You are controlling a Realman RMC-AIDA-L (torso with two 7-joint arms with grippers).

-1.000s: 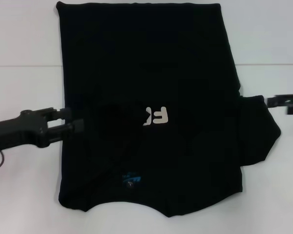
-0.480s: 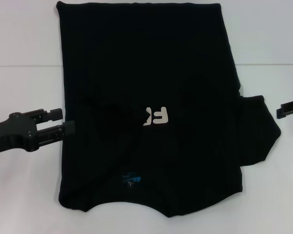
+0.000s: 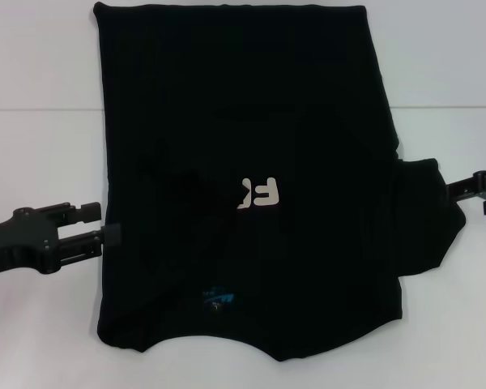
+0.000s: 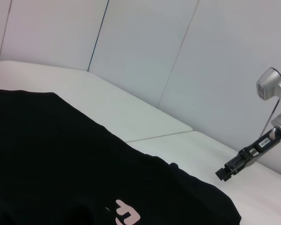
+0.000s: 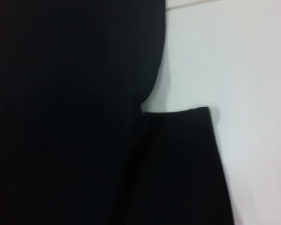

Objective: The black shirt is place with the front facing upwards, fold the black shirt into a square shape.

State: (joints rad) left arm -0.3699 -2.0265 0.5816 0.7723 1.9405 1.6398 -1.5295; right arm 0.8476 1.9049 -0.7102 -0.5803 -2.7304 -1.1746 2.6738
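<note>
The black T-shirt [image 3: 251, 178] lay flat on the white table [image 3: 40, 146], collar toward the robot, with the left sleeve already folded in over the chest so that only part of the off-white lettering [image 3: 259, 193] showed. The right sleeve [image 3: 425, 215] lay spread out to the side. The step in hand looked to be that second sleeve fold — the next move would call for the right gripper [image 3: 479, 186] to take the sleeve's outer edge and carry it across onto the body.

The left gripper [image 3: 101, 223] sat at the shirt's left edge, its two fingers parted with a narrow gap and nothing between them; its lower fingertip was just at the cloth's border, and whether it touched could not be told. The right gripper sat just beside the right sleeve's edge — partly cut off, its fingers wide open.
</note>
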